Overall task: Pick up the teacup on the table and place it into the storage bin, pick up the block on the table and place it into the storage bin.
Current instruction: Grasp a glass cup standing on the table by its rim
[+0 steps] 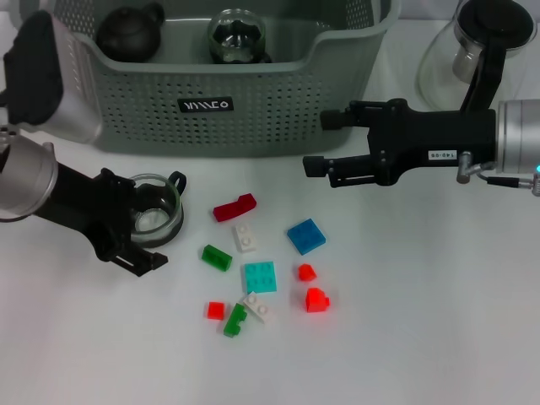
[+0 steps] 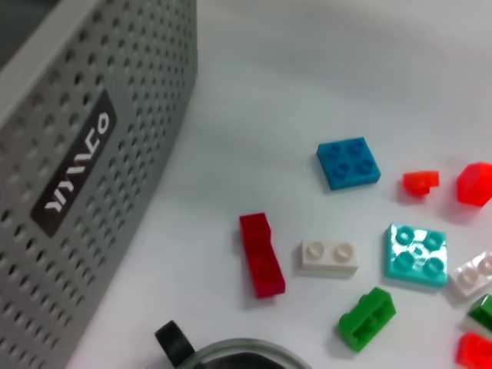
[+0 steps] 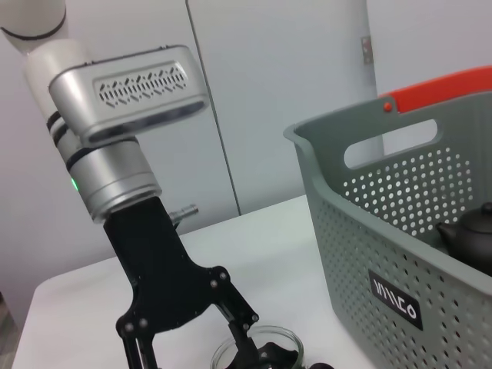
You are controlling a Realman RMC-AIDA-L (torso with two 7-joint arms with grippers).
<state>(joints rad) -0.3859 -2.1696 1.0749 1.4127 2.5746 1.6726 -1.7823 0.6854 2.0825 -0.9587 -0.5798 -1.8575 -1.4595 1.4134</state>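
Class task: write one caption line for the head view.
Left gripper around the glass teacup beside scattered blocks, before the storage bin.

Before me lies a white table (image 1: 439, 321), smooth and evenly lit, with only soft shadows on it. Behind its far edge my right wrist camera shows a pale wall of flat panels (image 3: 284, 100) split by thin vertical seams, with a small metal fitting (image 3: 367, 51) on one seam. I see no window from here, and only a bit of the floor is in sight.
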